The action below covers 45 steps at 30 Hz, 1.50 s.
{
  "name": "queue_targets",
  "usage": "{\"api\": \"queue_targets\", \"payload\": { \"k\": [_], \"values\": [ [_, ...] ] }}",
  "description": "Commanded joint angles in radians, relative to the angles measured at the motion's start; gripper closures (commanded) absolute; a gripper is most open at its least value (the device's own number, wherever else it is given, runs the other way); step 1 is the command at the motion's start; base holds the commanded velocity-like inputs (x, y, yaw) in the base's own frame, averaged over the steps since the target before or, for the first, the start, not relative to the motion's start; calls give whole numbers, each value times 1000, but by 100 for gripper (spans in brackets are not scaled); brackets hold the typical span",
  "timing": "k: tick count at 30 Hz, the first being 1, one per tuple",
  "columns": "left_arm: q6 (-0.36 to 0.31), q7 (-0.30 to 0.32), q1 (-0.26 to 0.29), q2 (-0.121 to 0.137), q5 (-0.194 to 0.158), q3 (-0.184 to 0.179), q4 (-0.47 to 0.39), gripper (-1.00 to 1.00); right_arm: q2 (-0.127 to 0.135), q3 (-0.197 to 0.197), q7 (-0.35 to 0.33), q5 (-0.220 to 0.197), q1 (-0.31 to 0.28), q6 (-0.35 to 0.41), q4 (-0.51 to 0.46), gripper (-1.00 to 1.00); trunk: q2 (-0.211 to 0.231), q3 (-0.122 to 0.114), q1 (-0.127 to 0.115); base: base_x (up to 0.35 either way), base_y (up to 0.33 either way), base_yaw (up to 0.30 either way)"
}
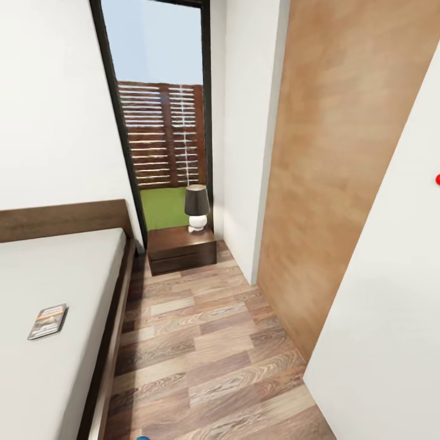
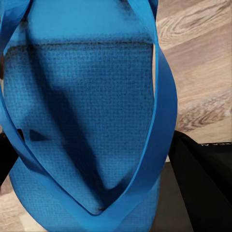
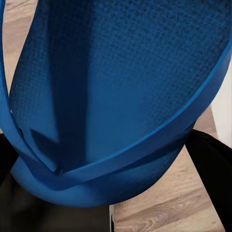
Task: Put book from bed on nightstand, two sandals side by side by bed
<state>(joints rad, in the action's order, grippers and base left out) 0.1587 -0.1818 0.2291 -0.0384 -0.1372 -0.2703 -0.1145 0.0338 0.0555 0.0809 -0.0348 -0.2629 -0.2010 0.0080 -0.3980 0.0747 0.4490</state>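
The book, dark with an orange band, lies flat on the pale mattress of the bed at the left of the head view. Past the bed's corner stands the dark-brown nightstand, under the tall window. One bright blue sandal hangs right in front of the left wrist camera, above the plank floor, with my left gripper shut on it; a black finger shows beside it. The other sandal hangs in my right gripper the same way. A blue sliver peeks in at the head view's bottom edge.
A small lamp with a dark shade takes up the right part of the nightstand's top. A light wooden door and white wall close in the right side. A strip of plank floor runs between bed and door toward the nightstand.
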Motion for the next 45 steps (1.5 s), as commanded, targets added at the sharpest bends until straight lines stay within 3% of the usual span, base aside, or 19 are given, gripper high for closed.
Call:
{"api": "queue_targets", "payload": {
  "k": [1,19,45],
  "values": [
    [4,-4,1,0,-10,-9,1,100,0,6,3,-4,-1,-3,1,100,-2,2,1,257,-1,5],
    [4,-4,1,-1,-10,-9,1,100,0,6,3,-4,-1,-3,1,100,-2,-1,1,261,0,156],
    [4,-4,1,0,-9,-9,1,100,0,6,3,-4,-1,-3,1,100,-2,-14,1,265,-57,10]
  ]
}}
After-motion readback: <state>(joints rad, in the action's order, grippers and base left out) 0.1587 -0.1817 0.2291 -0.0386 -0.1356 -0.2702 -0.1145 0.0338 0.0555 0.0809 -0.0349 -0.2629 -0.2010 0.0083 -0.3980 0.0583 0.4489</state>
